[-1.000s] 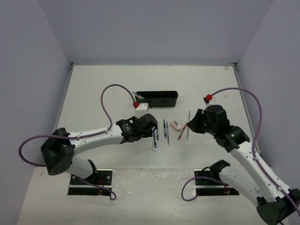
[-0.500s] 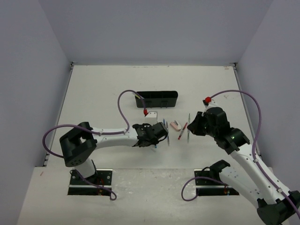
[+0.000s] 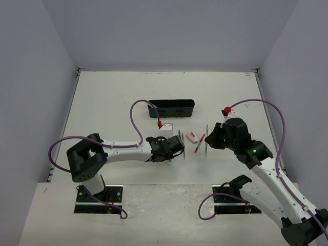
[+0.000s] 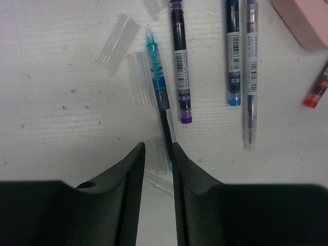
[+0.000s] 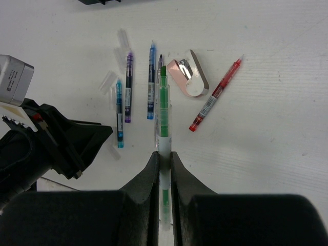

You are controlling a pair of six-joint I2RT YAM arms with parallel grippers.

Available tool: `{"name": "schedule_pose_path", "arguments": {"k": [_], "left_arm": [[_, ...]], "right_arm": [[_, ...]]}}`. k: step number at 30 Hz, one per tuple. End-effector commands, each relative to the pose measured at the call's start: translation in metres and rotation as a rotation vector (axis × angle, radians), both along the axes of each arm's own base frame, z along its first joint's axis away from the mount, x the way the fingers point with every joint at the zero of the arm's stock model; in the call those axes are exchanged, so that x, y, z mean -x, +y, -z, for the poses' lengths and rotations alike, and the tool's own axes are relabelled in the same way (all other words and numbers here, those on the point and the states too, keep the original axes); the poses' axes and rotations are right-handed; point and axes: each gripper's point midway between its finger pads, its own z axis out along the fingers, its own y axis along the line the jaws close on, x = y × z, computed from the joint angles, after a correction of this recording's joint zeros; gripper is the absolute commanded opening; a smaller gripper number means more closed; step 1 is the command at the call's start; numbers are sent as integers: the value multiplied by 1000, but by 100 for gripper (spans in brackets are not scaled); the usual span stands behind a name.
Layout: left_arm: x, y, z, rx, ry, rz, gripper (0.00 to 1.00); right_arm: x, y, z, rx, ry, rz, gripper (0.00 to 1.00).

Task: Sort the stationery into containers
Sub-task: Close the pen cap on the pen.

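Several pens lie side by side on the table: a teal pen (image 4: 158, 84), a purple pen (image 4: 180, 56), a blue pen (image 4: 233, 51) and a clear-barrel pen (image 4: 250, 77). My left gripper (image 4: 159, 148) is low over them, open by a narrow gap, its tips straddling the teal pen's near end and a clear cap (image 4: 160, 154). My right gripper (image 5: 163, 156) is shut on a green pen (image 5: 163, 107), held above the table. A pinkish stapler (image 3: 191, 137) and a red pen (image 3: 199, 143) lie between the arms. The black organizer tray (image 3: 171, 108) sits farther back.
Loose clear caps (image 4: 117, 43) lie left of the teal pen. The left arm's wrist and purple cable (image 3: 138, 123) arch between the pens and the tray. Grey walls close off the table at the back and both sides.
The left arm swung right and came down onto the row of pens, its jaws narrowing around the teal pen's end. The right arm, holding the green pen, barely moved.
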Motion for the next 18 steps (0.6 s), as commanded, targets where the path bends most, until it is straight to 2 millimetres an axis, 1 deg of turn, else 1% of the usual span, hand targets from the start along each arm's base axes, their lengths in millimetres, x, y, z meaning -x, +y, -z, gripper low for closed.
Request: {"name": "schedule_pose_path", "arguments": {"k": [1,5,9,14,18], "left_arm": [[-3,0,3,12,-15,-36,28],[-2,1,5,9,-12,-35,25],[-1,2,8,1,-6,-33,24],[0,-2,13,5,7,-19,21],[1,-1,16,0,12,-18,21]], "right_arm": [[-1,2,-1,2,-13,-12,0],[-1,3,2,-4,-2,-15,0],[-2,4,3,-7,-4,-16,0],[-2,5,4,-10,1,-19,0],[-2,6,5,-14,4,-20,0]]}}
